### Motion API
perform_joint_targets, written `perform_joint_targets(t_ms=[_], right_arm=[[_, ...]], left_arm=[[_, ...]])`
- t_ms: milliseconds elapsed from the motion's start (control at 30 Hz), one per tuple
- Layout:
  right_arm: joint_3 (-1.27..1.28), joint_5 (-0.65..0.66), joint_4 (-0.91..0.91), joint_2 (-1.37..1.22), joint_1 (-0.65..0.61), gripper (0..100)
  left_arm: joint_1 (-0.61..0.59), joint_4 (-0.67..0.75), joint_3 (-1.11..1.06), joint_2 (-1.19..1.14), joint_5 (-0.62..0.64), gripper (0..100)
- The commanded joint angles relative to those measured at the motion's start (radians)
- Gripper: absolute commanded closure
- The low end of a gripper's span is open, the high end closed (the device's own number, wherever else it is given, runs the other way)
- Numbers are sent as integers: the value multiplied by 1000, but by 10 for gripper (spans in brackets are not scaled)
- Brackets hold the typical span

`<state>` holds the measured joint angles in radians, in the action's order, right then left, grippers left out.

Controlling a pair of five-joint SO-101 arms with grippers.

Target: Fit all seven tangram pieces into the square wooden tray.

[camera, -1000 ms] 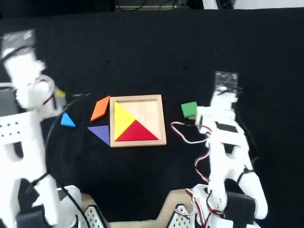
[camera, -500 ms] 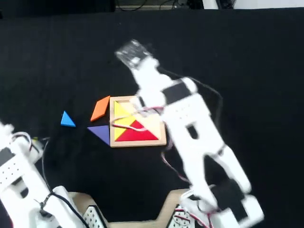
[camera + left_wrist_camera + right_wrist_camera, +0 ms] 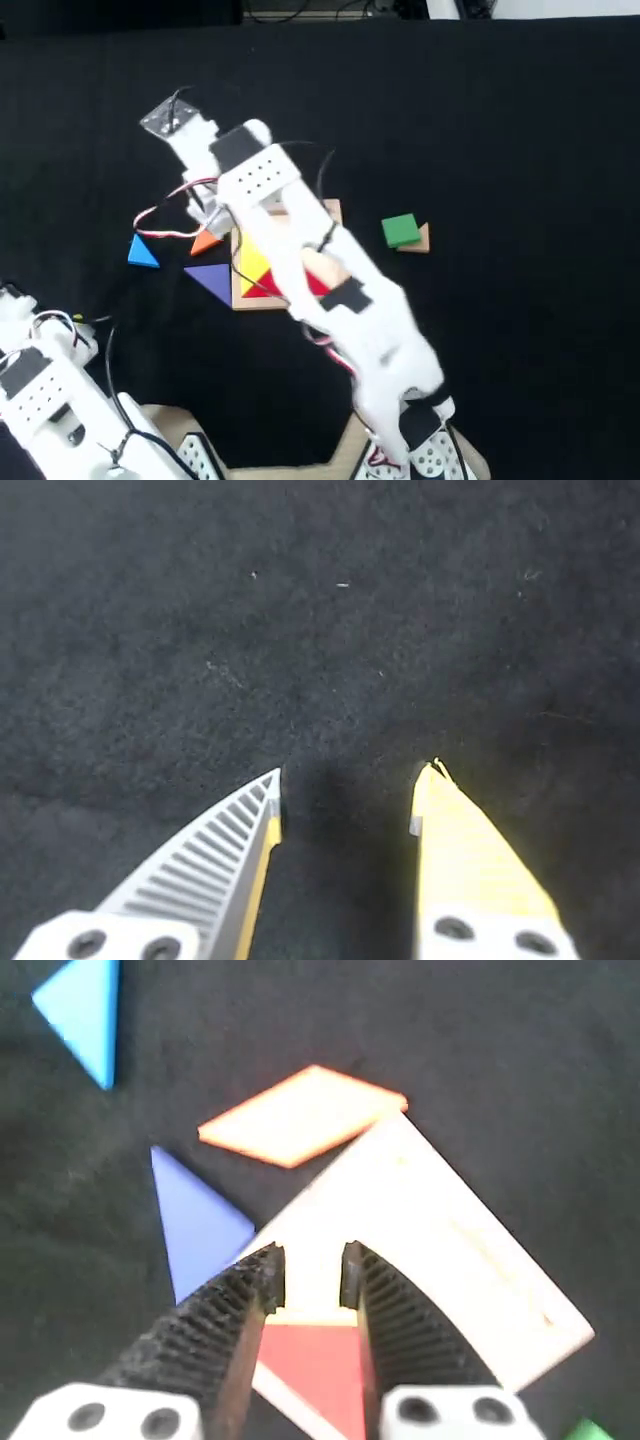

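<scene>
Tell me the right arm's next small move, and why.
Probably ease the right tool forward to the orange parallelogram and spread it wider. It hangs over the edge of the tray, narrowly open and empty; the parallelogram lies just beyond on the cloth, outside the tray.

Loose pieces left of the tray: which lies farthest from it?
The light blue triangle; the orange parallelogram and purple triangle sit right beside the tray.
</scene>
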<state>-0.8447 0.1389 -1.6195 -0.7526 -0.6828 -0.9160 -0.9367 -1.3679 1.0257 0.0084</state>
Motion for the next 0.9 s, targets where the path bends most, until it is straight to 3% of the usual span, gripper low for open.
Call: perform_joint_targets(t_ms=[0, 267, 867], right_arm=[[-292, -98, -54, -124, -20, 856], [-668, -591, -138, -372, -32, 804], [-680, -592, -89, -472, -46, 804]], left_arm=[[50, 28, -30, 78, -6, 784], [73, 28, -97, 212, -6, 784], [74, 23, -145, 331, -2, 784]])
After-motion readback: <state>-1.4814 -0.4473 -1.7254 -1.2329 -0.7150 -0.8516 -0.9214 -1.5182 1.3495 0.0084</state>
